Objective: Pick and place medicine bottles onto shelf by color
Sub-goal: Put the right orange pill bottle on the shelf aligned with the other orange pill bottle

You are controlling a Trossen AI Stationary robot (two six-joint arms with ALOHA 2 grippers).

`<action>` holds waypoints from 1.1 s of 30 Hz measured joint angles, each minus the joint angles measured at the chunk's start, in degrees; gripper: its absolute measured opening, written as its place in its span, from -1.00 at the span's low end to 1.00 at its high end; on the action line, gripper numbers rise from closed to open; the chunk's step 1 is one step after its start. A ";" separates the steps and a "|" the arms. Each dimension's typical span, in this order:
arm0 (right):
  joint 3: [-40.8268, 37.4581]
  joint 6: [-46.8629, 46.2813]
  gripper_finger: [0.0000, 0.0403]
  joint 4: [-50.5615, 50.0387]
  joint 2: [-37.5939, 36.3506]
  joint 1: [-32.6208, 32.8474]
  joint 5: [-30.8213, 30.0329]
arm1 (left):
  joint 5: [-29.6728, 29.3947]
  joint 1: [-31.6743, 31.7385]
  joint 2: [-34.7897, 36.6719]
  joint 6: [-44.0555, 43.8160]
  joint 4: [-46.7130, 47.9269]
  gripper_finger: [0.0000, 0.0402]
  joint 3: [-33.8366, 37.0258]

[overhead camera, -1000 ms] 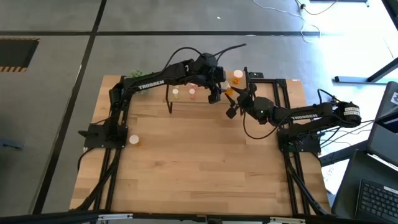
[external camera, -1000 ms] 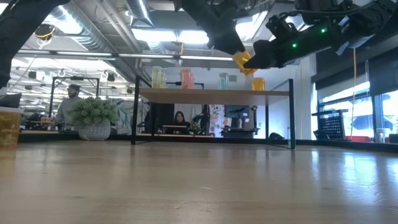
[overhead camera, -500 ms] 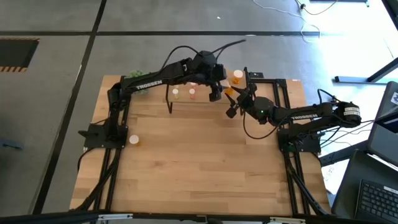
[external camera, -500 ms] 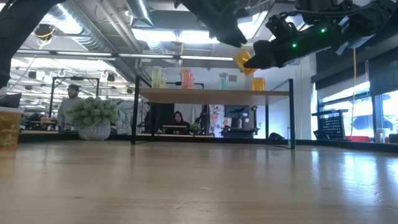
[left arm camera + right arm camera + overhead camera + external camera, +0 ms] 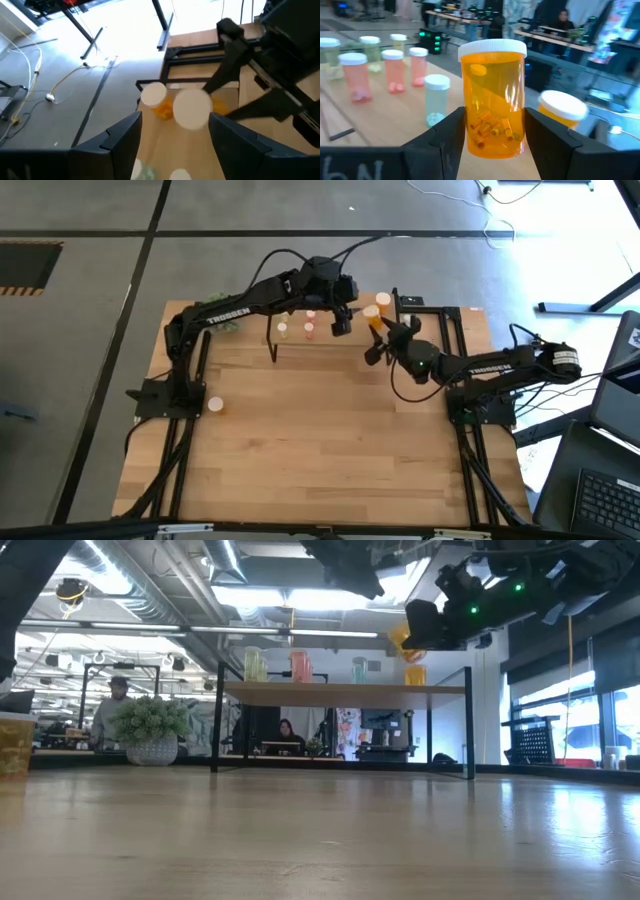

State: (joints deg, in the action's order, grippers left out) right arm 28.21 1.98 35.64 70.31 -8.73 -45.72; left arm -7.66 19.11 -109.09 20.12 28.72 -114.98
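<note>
The right gripper [image 5: 492, 150] is closed on an orange translucent medicine bottle with a white cap [image 5: 493, 97], upright between its fingers and carried above the right part of the small light-wood shelf on thin black legs [image 5: 345, 690], at the far side of the wooden tabletop [image 5: 330, 440]. A second orange bottle with a white cap [image 5: 383, 304] stands on the shelf's right end, just beyond the held one. Further left on the shelf stand a pale green bottle [image 5: 436, 106], several pink-red bottles [image 5: 354, 76] and yellowish ones [image 5: 254, 664], all upright with pale caps.

The left gripper [image 5: 172, 140] hovers above the shelf just left of the right gripper, its fingers partly open with nothing between them.

One small white-capped bottle [image 5: 214, 405] stands alone near the tabletop's left edge. A green spiky plant ball in a pot [image 5: 152, 730] sits at the far left of the tabletop.
</note>
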 joint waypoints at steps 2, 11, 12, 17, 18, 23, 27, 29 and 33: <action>0.00 -0.07 -0.03 -0.01 0.00 1.69 -4.14 | -0.53 0.31 0.48 0.02 0.94 0.12 0.01; -0.08 -6.46 -0.03 -1.10 0.01 8.76 -17.23 | -0.85 0.74 0.58 1.46 1.28 0.12 0.02; -0.31 -7.64 -0.03 -1.10 0.01 9.57 -19.39 | -0.83 0.74 0.58 1.46 1.38 0.12 0.02; -1.76 -12.62 -0.03 -1.33 0.09 12.48 -25.77 | -0.83 0.70 0.56 1.49 2.80 0.13 0.02; -1.94 -13.49 -0.03 -1.30 0.20 12.77 -26.61 | -0.85 0.70 0.56 1.49 3.01 0.13 0.02; -2.27 -15.74 -0.03 -1.23 2.03 13.13 -28.17 | -0.83 0.70 0.53 1.53 4.29 0.12 0.02; -2.29 -19.90 -0.03 -1.27 5.76 13.13 -28.21 | -0.83 0.70 0.51 1.55 4.42 0.13 0.02; -2.31 -21.50 -0.03 -1.29 7.54 13.13 -28.20 | -0.83 0.70 0.51 1.55 4.59 0.12 0.02; -2.32 -22.65 -0.03 -1.19 10.09 13.09 -30.11 | -0.83 0.70 0.51 1.55 5.76 0.12 0.02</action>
State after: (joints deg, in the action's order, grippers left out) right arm 25.89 -20.67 34.45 80.40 4.36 -75.83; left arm -8.49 19.81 -108.57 21.67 34.48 -114.96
